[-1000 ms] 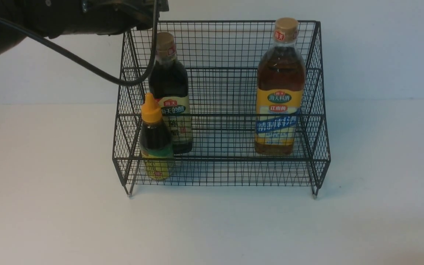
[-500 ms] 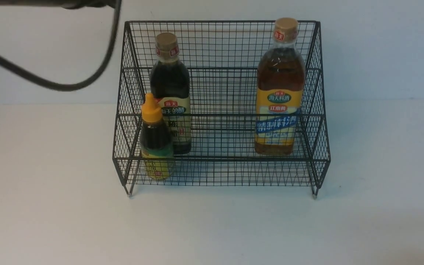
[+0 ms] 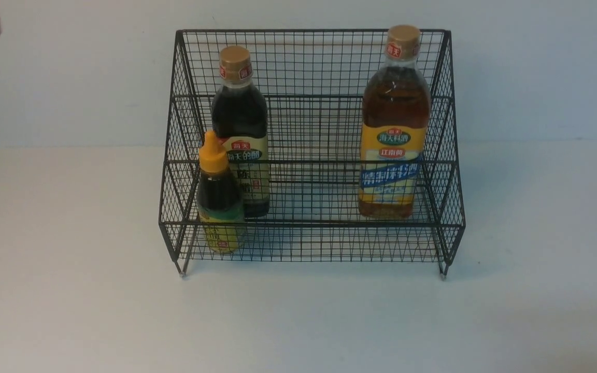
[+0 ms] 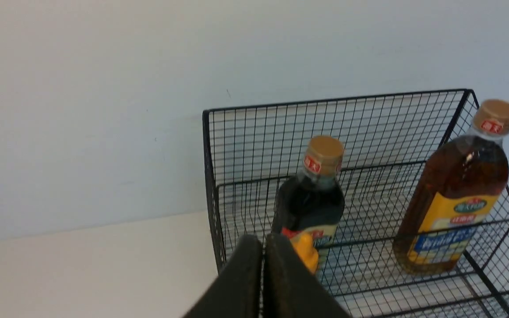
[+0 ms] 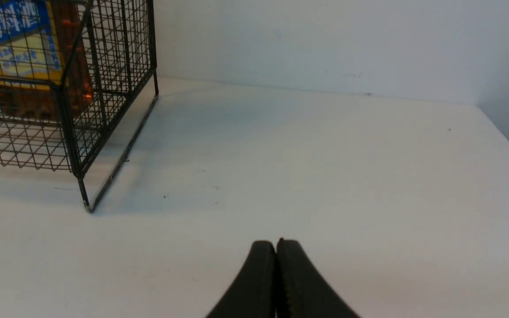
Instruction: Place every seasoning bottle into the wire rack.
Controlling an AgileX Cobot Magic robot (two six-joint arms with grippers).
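All 3 in black wire-mesh stepped rack (image 3: 311, 150): tall amber bottle w/ yellow-blue label (image 3: 394, 124), tall dark cream-label bottle (image 3: 240, 129), small dark orange-nozzle bottle (image 3: 218, 194), just past left hand (image 4: 262, 251); both hands closed, empty; right hand (image 5: 276, 254) over bare desk (image 5: 325, 176), rack off to side; task looks done.

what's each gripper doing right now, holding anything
Left gripper: closed, holding nothing, up high, off to the left of the wire rack.
Right gripper: closed, holding nothing, low over the table.
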